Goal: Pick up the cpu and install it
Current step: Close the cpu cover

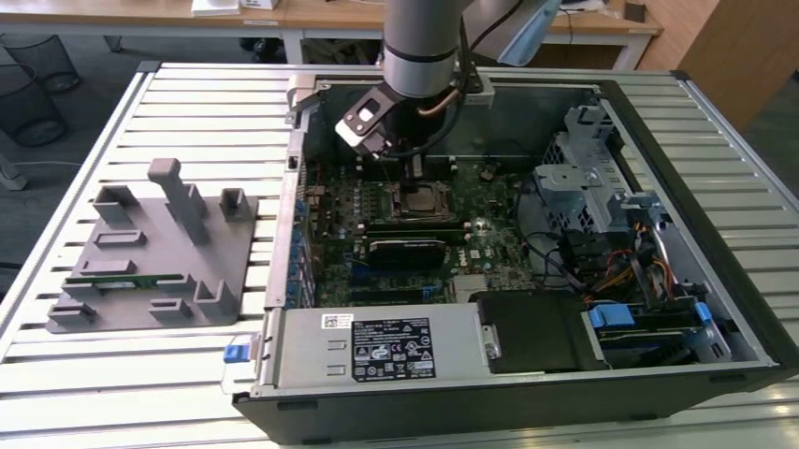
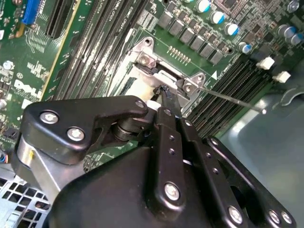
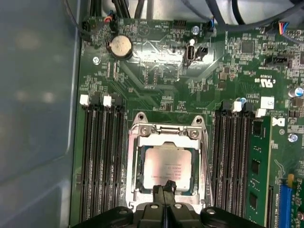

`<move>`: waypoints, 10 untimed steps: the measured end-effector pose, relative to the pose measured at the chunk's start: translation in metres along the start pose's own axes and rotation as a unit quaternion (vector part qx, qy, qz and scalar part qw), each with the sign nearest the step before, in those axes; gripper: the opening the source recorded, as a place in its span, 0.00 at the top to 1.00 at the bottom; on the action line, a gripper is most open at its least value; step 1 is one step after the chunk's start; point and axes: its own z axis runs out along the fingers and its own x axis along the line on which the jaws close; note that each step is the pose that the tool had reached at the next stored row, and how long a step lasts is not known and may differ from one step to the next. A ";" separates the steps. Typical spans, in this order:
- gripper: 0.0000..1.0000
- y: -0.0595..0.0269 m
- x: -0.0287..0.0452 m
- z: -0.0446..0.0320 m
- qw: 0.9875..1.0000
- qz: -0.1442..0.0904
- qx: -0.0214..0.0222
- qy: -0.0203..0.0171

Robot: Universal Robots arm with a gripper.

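Note:
The cpu [image 3: 167, 167], a flat silver-grey square, lies inside the metal socket frame [image 3: 166, 130] on the green motherboard [image 3: 156, 80]. In the exterior view the cpu [image 1: 426, 197] sits in the middle of the open computer case. My gripper [image 3: 164, 186] hangs just over the edge of the chip, its two black fingers pressed together with nothing between them. In the second wrist view the gripper [image 2: 164, 90] tips end right at the socket frame [image 2: 145, 59], beside the thin socket lever [image 2: 228, 99]. In the exterior view the gripper [image 1: 409, 161] is directly above the socket.
Black memory slots [image 3: 102, 161] flank the socket, with a green memory stick [image 3: 257, 175] seated on one side. A black block [image 1: 402, 249] lies beside the socket. The case walls [image 1: 294, 187], a drive cage [image 1: 587, 178] and the power supply [image 1: 374, 346] surround the board. A grey fixture [image 1: 150, 253] stands on the exterior view's left.

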 end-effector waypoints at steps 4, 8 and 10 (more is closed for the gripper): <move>0.89 -0.0006 0.0000 0.0064 1.000 -0.001 0.000 0.000; 0.89 -0.0025 0.0002 0.0104 1.000 -0.001 0.000 0.000; 0.89 -0.0025 0.0001 0.0123 1.000 -0.001 0.000 0.000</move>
